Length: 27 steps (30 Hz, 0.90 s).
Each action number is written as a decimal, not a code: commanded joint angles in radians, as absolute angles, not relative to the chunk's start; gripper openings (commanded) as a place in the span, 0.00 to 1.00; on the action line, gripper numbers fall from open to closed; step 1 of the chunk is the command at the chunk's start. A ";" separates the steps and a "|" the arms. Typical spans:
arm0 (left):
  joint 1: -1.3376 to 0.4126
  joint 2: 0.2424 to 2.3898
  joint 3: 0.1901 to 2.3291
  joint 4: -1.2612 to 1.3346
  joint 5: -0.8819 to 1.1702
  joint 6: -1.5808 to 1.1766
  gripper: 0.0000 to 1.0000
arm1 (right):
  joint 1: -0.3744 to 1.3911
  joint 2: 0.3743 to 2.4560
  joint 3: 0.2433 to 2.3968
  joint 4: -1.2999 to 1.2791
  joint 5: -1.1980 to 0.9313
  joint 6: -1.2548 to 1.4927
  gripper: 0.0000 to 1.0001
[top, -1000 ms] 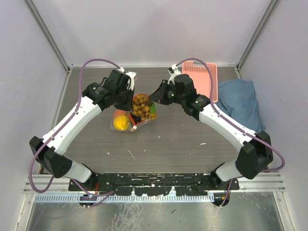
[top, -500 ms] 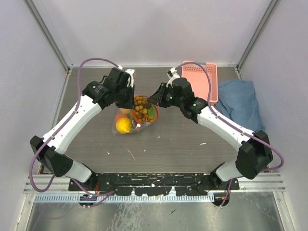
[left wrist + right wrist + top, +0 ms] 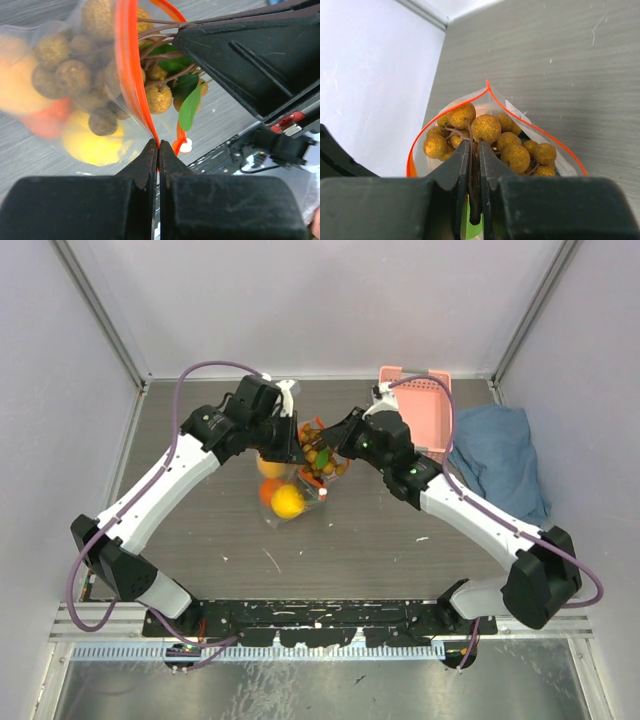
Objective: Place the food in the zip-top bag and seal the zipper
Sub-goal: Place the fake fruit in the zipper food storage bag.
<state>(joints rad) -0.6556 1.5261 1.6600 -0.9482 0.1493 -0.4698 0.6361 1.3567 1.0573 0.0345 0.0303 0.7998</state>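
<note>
Both grippers have carried the bag [image 3: 125,141] to the right and slightly up over the last second, and the fruit inside has slid toward its low end.

Under both sets of fingers lies the grey table [image 3: 380,530]. Well off to the right of the right gripper [image 3: 474,146] lies a blue cloth [image 3: 495,460], and a pink basket [image 3: 425,410] stands between that cloth and the fingers.

Between the two grippers the bag is held by its mouth, and its body reaches from the fingers toward the bases. The left gripper [image 3: 158,146] is pressed tight, with the zipper [image 3: 127,65] pinched between its tips; from there the strip runs out ahead of the fingers. The right gripper's fingers are narrow, clamped on the brown stem of the grape bunch [image 3: 486,128]. The bunch sits just beyond those fingers, in the open mouth, with the zipper looping around it.

Deeper in the bag, away from both grippers, lie a yellow fruit [image 3: 288,502] and an orange-red fruit [image 3: 47,125]. A green leaf [image 3: 190,107] hangs at the mouth, between the left fingers and the black right gripper.
</note>
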 commanded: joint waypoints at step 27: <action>-0.676 1.554 1.586 -0.605 0.342 -0.654 0.00 | 0.687 1.249 0.912 0.374 0.241 0.756 0.01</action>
